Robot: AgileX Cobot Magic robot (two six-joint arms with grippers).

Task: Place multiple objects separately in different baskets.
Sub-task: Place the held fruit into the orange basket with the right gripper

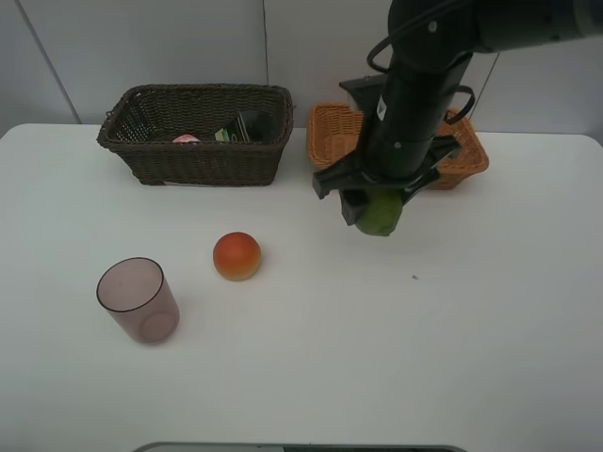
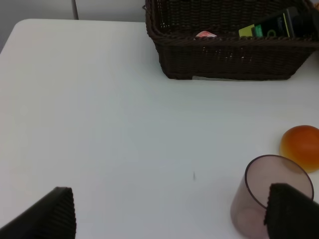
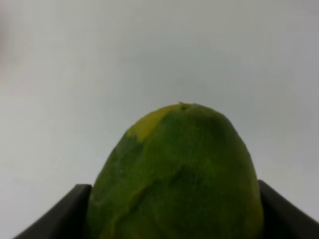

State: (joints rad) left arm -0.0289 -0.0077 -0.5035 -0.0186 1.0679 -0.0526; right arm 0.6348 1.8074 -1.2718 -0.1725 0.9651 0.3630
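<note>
Fruit check: the green oval fruit (image 1: 381, 213) is clamped in the right end effector (image 1: 379, 202), hanging above the bench (image 1: 377, 377) just in front of the light orange-brown basket (image 1: 330, 132), not over it yet as far as I can tell. In the right wrist view it fills the gap between the two jaws, which sit partway closed on its sides with the yellowish tip poking out. I'd guess it's firm and fairly light with a smooth skin. An oval like that can squirt out if squeezed near the taper, so a hold across the fat middle looks right, and that seems to be roughly where it's held. The left end effector (image 2: 172, 219) is spread wide and holds nothing. It's hovering well higher than the translucent purple-pink cup (image 1: 138, 299), which stands upright. The red-orange round fruit (image 1: 236, 255) sits just beside the cup, not touching. The cup looks thin and light, so it probably tips easily, and I'd pinch one wall over the rim. The round one will roll if nudged, so straddle its middle. The dark brown basket (image 1: 193, 160) already has the dark green bottle (image 1: 247, 126) and something pink (image 1: 186, 139) in it.
</note>
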